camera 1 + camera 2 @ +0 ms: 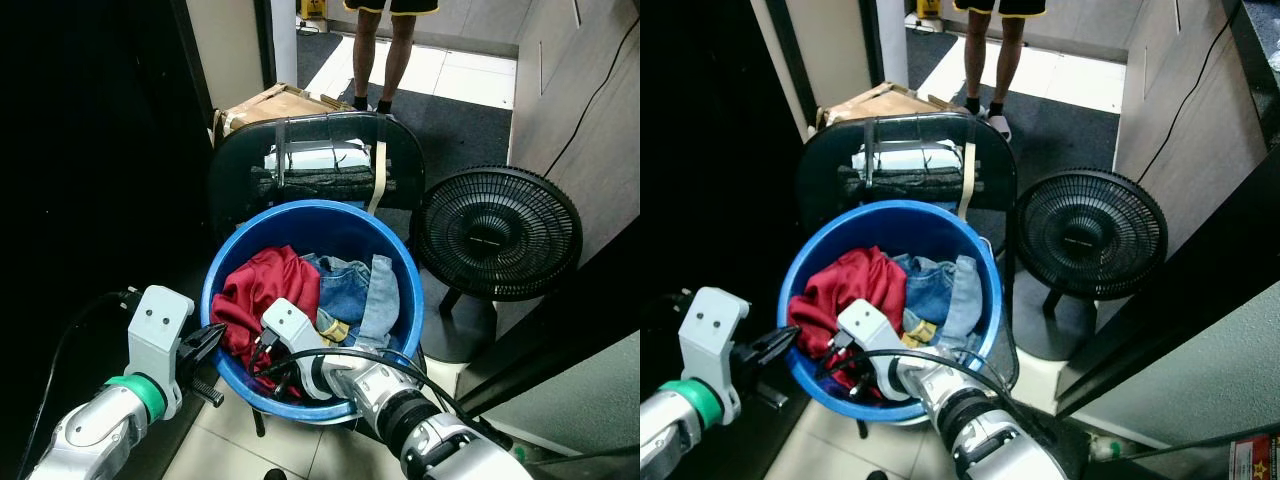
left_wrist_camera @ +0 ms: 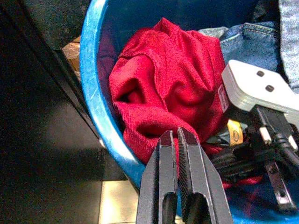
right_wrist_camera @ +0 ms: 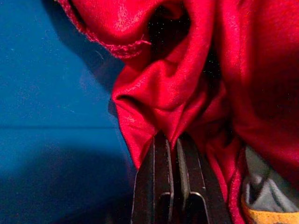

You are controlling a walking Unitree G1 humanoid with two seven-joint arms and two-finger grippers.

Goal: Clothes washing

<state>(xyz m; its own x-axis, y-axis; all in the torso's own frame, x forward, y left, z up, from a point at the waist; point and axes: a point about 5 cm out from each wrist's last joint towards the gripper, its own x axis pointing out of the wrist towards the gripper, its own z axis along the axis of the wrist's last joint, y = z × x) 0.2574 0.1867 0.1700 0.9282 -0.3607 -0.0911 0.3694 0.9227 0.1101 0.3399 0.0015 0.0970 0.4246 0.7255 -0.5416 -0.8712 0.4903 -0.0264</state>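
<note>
Right wrist view: right hand (image 3: 174,140) pinches red cloth (image 3: 196,79); left hand (image 2: 178,136) closed, empty.

The left arm, silver with a green ring at the wrist, reaches forward and up from the lower left. Its left gripper (image 1: 213,340) sits at the outer left rim of the round blue plastic tub (image 1: 395,250), black fingers (image 2: 163,186) pressed together with a fold of the crumpled red cloth garment (image 1: 265,290) just at their tips; whether they pinch it is hard to tell. The right arm comes in from the lower right, black cables looping over its silver wrist. Its right gripper (image 1: 272,380) is down inside the tub, jaws closed on a fold of that red garment.
</note>
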